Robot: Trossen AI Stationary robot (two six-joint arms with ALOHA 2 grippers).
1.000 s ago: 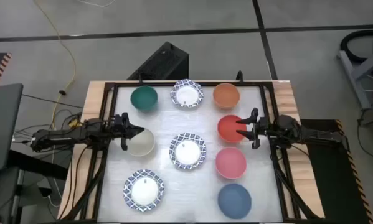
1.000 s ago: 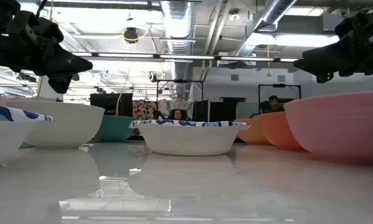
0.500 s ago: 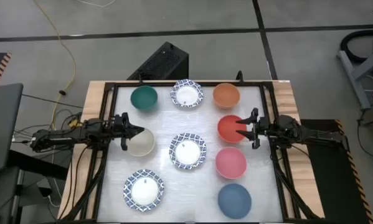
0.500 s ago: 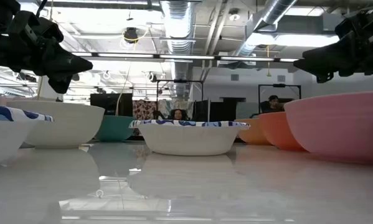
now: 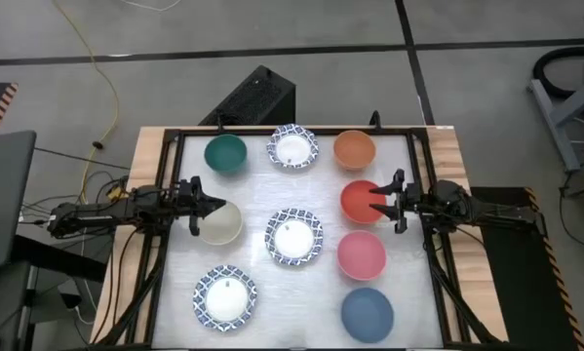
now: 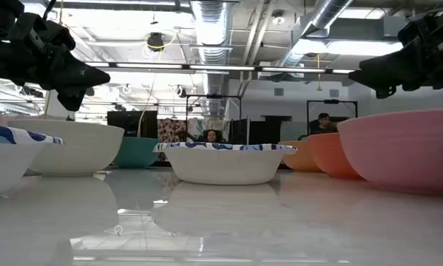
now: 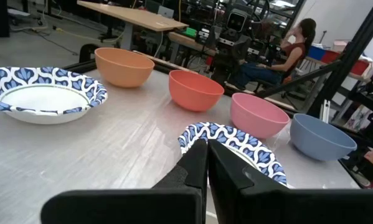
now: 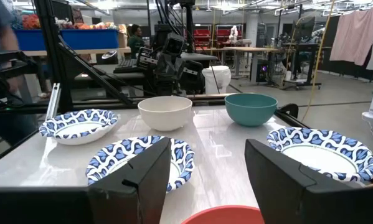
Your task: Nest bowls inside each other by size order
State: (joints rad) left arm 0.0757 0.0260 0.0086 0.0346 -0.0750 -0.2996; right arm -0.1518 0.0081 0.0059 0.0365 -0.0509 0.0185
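Nine bowls stand apart on the white table top. In the far row are teal (image 5: 225, 153), blue-patterned white (image 5: 293, 147) and orange (image 5: 354, 149). In the middle are cream (image 5: 220, 223), patterned white (image 5: 293, 237) and red (image 5: 362, 201). Nearer are patterned white (image 5: 225, 297), pink (image 5: 361, 254) and blue (image 5: 368, 314). My left gripper (image 5: 214, 206) is shut and empty, hovering above the cream bowl's far left rim (image 6: 66, 124). My right gripper (image 5: 377, 204) is open and empty, hovering over the red bowl, whose rim shows below its fingers (image 8: 226, 214).
A black frame (image 5: 292, 131) runs around the table top, with wooden strips (image 5: 147, 146) at the left and right sides. There is bare table between the bowl columns (image 5: 257, 195). People sit in the room beyond the table (image 7: 298, 43).
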